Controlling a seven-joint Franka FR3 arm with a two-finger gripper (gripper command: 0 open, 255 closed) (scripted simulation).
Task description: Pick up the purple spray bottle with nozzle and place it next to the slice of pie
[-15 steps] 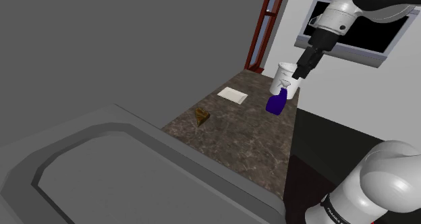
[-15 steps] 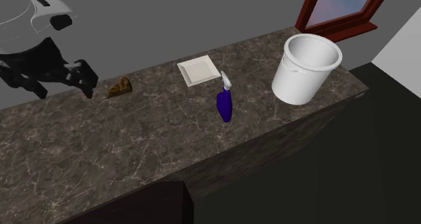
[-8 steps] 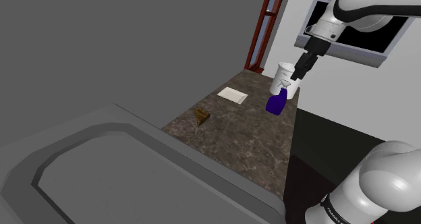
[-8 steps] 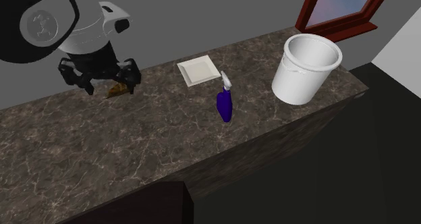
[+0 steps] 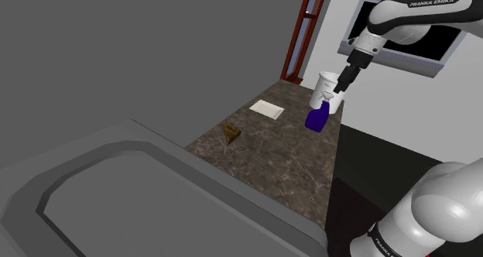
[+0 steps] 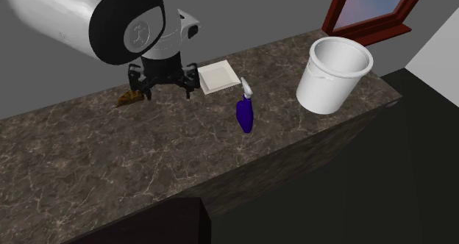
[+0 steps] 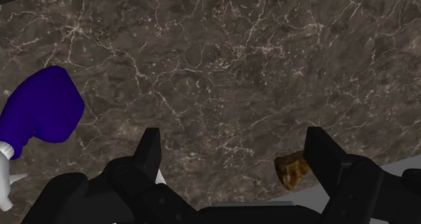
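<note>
The purple spray bottle (image 5: 316,119) with a white nozzle stands on the dark marble counter (image 5: 271,155), near the white bucket (image 5: 324,86). The brown pie slice (image 5: 231,131) lies further along the counter. My black gripper (image 5: 341,83) hangs above the counter, open and holding nothing. In the second exterior view the gripper (image 6: 168,92) hovers between the pie slice (image 6: 129,97) and the bottle (image 6: 245,115). Seen from the wrist, the bottle (image 7: 40,112) lies outside one finger (image 7: 148,148), the pie slice (image 7: 291,170) sits by the other, and bare counter shows between them at the gripper (image 7: 235,152).
A flat white plate (image 6: 216,76) lies behind the bottle. The white bucket (image 6: 335,75) stands at the counter's end, near a red-framed window (image 6: 368,7). The counter's front edge drops to a dark floor. A grey basin (image 5: 116,193) adjoins the counter.
The hand has swung to the second exterior view's right, from beyond the pie slice to between it and the bottle. The fingers stay open. The bottle and pie have not moved.
</note>
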